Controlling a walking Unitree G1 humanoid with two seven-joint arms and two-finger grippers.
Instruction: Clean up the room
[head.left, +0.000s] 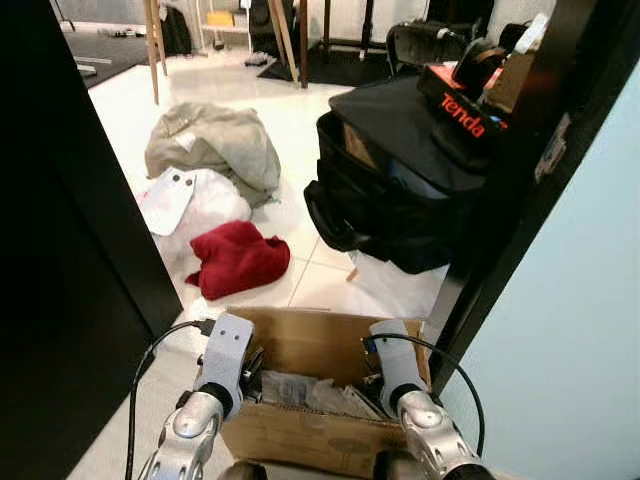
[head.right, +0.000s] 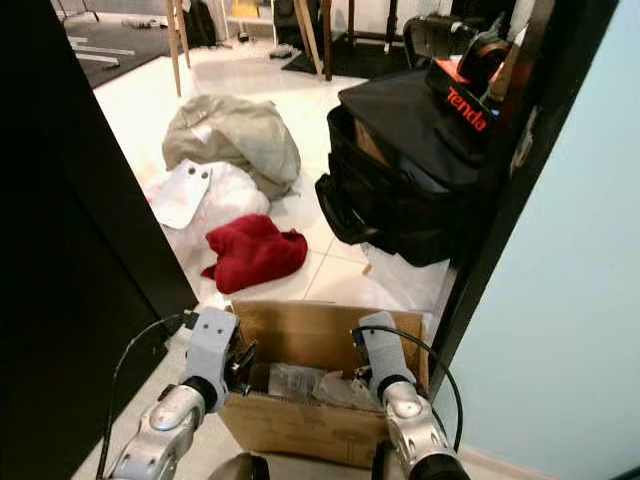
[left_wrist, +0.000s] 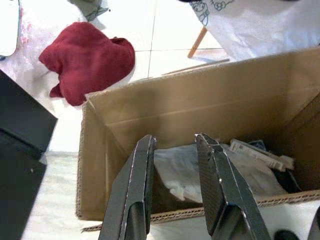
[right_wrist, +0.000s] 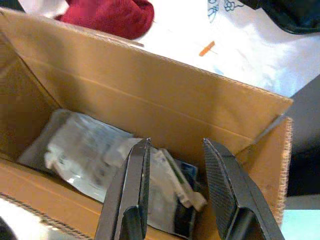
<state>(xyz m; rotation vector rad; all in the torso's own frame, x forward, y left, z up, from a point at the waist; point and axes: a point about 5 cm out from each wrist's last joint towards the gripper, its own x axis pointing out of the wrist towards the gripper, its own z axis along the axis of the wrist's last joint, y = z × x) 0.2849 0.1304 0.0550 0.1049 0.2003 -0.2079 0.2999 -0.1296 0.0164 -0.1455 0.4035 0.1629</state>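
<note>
Both end effectors (left_wrist: 175, 150) (right_wrist: 175, 150) open (empty) over cardboard box (head.left: 300, 345); red cloth (head.left: 238, 257) beyond.

Both silver arms extended fwd & down, wrists roughly level, side by side. Left gripper (left_wrist: 175, 145): fingers parallel, apart, nothing between. Right gripper (right_wrist: 175, 147): fingers (right_wrist: 132, 185) likewise spread, empty. Black cable loops off each wrist.

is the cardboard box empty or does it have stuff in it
Not empty. The open cardboard box holds crumpled plastic bags and some small packets on its bottom, well below the rim.
</note>
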